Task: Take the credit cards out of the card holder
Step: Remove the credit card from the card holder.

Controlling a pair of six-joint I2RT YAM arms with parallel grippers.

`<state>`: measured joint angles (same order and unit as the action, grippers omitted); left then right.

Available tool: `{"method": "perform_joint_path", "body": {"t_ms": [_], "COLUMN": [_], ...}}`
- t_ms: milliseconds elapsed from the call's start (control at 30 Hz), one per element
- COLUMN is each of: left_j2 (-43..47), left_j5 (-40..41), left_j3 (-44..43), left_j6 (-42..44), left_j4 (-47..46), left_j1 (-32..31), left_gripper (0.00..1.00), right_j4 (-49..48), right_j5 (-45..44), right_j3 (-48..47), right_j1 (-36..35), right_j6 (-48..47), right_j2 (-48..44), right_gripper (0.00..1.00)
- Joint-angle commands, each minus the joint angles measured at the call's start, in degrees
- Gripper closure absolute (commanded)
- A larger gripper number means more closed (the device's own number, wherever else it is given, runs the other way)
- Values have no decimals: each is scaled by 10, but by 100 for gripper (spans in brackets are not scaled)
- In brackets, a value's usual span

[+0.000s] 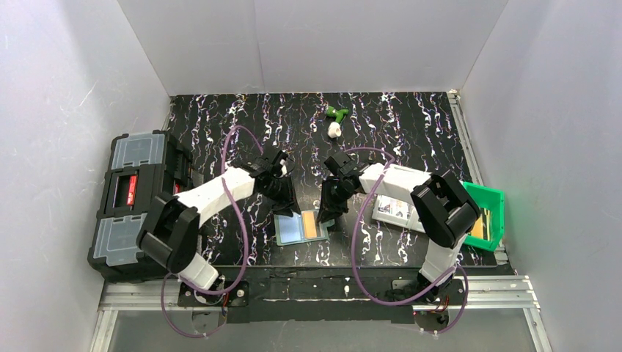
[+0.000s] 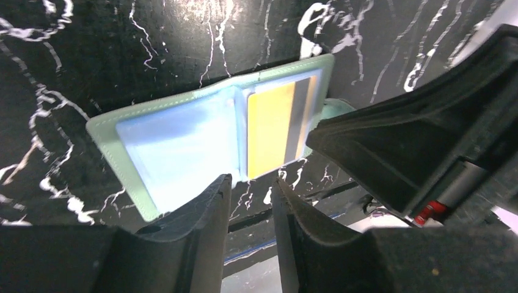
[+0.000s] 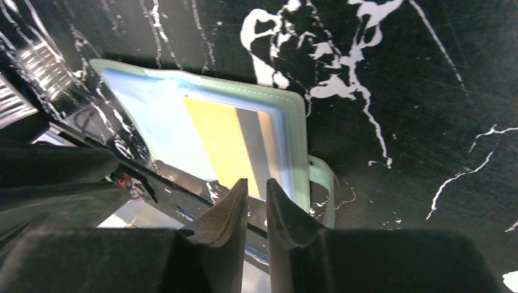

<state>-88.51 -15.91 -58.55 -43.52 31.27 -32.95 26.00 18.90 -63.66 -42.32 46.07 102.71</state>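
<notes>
Mint-green soft folding card holder (image 2: pixel 165 143) lies open just beyond both claws' tips, 1 yellow grey-striped plastic card (image 2: pixel 269 131) pocketed. Left claw (image 2: pixel 251 181) parted, empty; right claw (image 3: pixel 256 181) nearly pinched, grip unclear. Extraction apparently starting; next: pinch card edge, slide out.

Card holder (image 2: pixel 105 135): soft pale-green leather-look, stitched edge, glossy clear pocket. Credit card (image 2: pixel 269 131): smooth glossy plastic. Table (image 2: pixel 122 49): glossy black marble-look. Left gripper fingers (image 2: pixel 201 235): matt black plastic.
</notes>
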Motion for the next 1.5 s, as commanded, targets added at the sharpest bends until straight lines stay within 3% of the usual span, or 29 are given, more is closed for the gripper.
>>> {"method": "perform_joint_path", "body": {"t_ms": [0,300,667,900,1467], "left_j2": [-32,-67,-80,-56,24], "left_j5": [-58,-96,-112,-123,-180], "left_j3": [34,89,131,143,229], "left_j6": [-10,-23,-43,-46,-77], "left_j4": [-64,-161,-222,-228,-299], "left_j1": [-1,0,1,8,57], "left_gripper": [71,71,78,81,74], "right_j4": [22,33,57,75,80], "right_j5": [-20,-26,-30,-44,-40], "right_j3": [-19,-30,-60,-66,-64], "right_j1": [-4,-8,-31,-32,-30], "right_j6": [-14,-17,-20,-20,-14], "right_j2": [22,48,79,97,118], "right_gripper": [79,89,93,95,97]}}
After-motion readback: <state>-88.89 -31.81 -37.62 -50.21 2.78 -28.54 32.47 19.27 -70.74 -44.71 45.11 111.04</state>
